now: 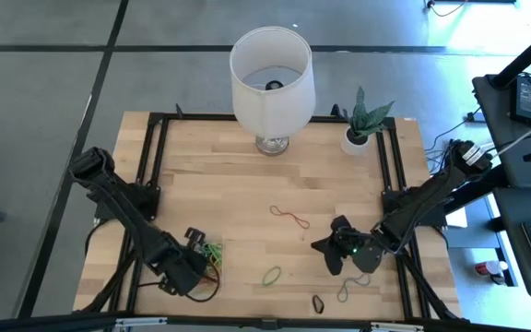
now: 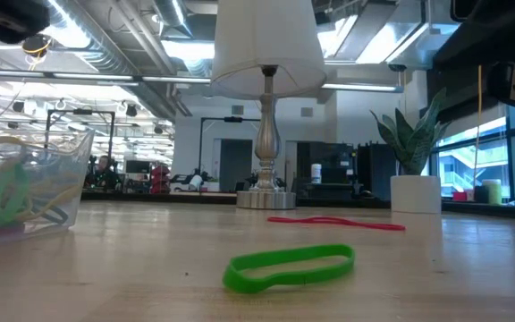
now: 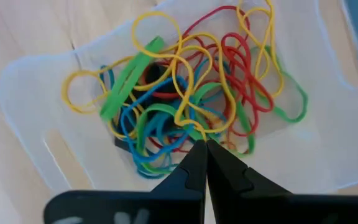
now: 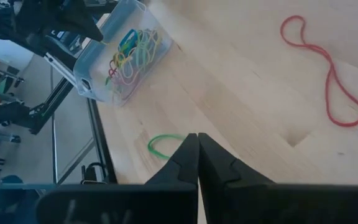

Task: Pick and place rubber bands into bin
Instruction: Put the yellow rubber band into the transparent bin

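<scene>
- We see the table with open bare wood in its middle; the lamp and plant pot stand at the far edge, well clear of the work.
- The bin sits near the front left corner, already holding a tangle of rubber bands.
- The left gripper hangs just over that tangle, fingers pressed together with a yellow band at their tips; whether they pinch it we cannot tell.
- The right gripper hovers at front right, fingers together, holding nothing.
- The green band lies between the arms, stretched roughly left to right; we judge either arm could reach it.
- The red band lies mid-table, nearer the right arm.
- Two more bands lie near the front edge, just beside the right gripper.
</scene>
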Robot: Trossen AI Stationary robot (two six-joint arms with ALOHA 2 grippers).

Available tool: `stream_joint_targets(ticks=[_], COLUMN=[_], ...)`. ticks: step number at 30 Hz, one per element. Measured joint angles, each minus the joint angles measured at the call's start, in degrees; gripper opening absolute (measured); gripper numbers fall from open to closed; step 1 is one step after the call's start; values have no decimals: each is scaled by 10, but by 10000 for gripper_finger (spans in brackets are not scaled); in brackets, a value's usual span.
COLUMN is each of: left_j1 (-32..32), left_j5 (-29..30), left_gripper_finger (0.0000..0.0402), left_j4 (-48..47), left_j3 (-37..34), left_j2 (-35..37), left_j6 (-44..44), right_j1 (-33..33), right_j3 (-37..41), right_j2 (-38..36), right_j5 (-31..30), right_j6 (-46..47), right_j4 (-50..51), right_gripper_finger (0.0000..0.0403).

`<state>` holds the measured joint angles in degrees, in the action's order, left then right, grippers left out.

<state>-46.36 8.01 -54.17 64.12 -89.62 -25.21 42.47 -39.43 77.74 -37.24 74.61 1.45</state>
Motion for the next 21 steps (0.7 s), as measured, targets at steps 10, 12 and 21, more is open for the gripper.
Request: stream_joint_targets(ticks=[10, 12, 21], left_j1=[33, 40, 52], left_j5=[-28, -38, -9], left_gripper_finger=[2, 2, 2], left_j4=[137, 196, 227], left_j3=[-65, -92, -129], left_j2=[2, 2, 2], left_j6=[75, 72, 18], right_j1=[0, 0, 2], right_j3=[-31, -39, -40], right_j2=[40, 48, 55], right_j5=[0, 1, 48], right_j6=[0, 0, -3], right_j4=[-9, -10, 3], right_gripper_finger=[4, 4, 5])
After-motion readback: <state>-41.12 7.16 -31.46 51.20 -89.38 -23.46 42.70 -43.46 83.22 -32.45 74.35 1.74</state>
